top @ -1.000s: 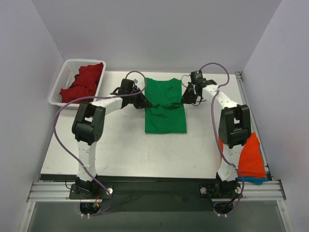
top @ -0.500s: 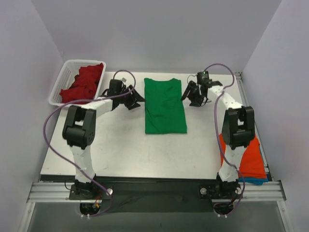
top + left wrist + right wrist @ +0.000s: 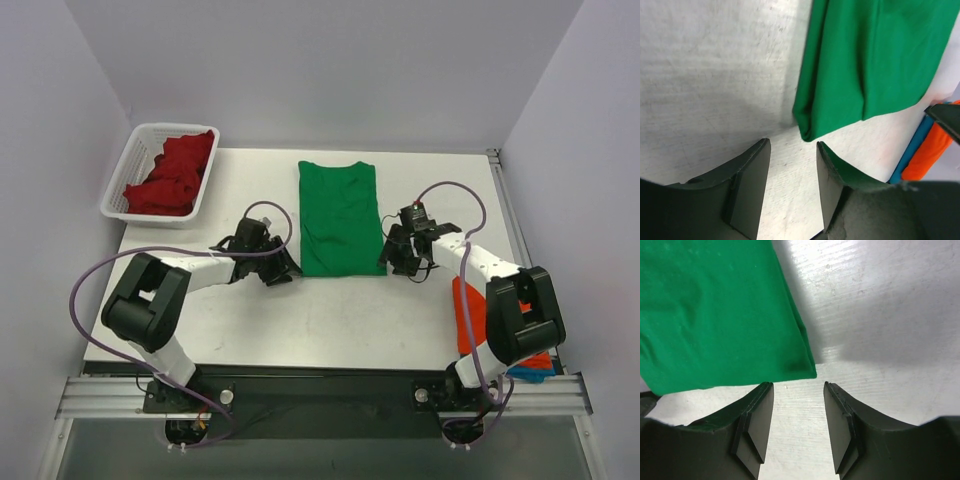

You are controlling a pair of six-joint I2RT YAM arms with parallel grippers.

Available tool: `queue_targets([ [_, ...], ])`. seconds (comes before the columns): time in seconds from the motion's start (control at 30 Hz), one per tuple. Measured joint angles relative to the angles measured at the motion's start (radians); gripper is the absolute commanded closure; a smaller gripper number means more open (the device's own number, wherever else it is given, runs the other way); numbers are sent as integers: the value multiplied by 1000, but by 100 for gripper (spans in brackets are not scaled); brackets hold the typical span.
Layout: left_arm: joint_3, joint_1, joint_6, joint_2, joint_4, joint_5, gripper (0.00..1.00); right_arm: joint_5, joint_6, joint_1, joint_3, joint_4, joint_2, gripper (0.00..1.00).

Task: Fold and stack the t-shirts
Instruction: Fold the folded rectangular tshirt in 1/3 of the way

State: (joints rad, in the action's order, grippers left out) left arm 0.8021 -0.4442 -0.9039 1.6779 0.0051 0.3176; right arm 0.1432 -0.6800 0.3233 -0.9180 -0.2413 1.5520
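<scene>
A bright green t-shirt [image 3: 340, 215] lies flat in the middle of the table, folded into a rectangle. My left gripper [image 3: 283, 270] sits low at its near left corner, open. In the left wrist view the corner of the green t-shirt [image 3: 865, 60] lies just beyond the left gripper [image 3: 792, 145], with bare table between the fingers. My right gripper [image 3: 393, 262] is at the near right corner, also open. The right wrist view shows the green t-shirt [image 3: 715, 315] just ahead of the right gripper [image 3: 798, 386].
A white basket [image 3: 140, 140] at the far left holds a dark red t-shirt [image 3: 175, 170]. An orange t-shirt [image 3: 468, 315] lies on a blue t-shirt [image 3: 530, 373] at the near right edge, partly under the right arm.
Both grippers let go of the green t-shirt's sides and opened. Both arms then drew back from the far half to the shirt's near corners. The shirt now lies flat.
</scene>
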Motion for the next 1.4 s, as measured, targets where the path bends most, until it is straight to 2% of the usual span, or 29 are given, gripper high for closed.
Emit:
queue_targets([
  [0.27,-8,-31,-2,24,77,-1,43,-29,-8,25,5,80,50,55],
  [0.47,-1,-40,-16,65,158,16,49,-36,-18,24,8,101,97,55],
  [0.67,4,-59,-31,97,182,5,74,-44,-24,24,11,115,98,57],
  [0.73,6,-65,-34,106,183,0,86,-43,-26,24,11,125,102,68],
  [0.77,7,-68,-35,108,183,0,91,-42,-30,24,11,130,108,75],
  [0.8,8,-70,-36,109,183,0,96,-40,-34,24,11,138,116,87],
  [0.83,9,-71,-36,110,183,-1,100,-39,-35,24,11,141,125,92],
  [0.93,12,-72,-35,110,175,-3,100,-38,-45,23,11,142,133,100],
  [1.07,14,-72,-24,83,118,-23,100,-41,-36,9,16,127,119,100],
  [1.2,-11,-72,-2,9,31,-37,100,-47,-20,-3,78,102,37,100],
  [1.4,-146,-79,3,-136,-3,-20,100,-24,-11,2,214,82,-128,100],
])
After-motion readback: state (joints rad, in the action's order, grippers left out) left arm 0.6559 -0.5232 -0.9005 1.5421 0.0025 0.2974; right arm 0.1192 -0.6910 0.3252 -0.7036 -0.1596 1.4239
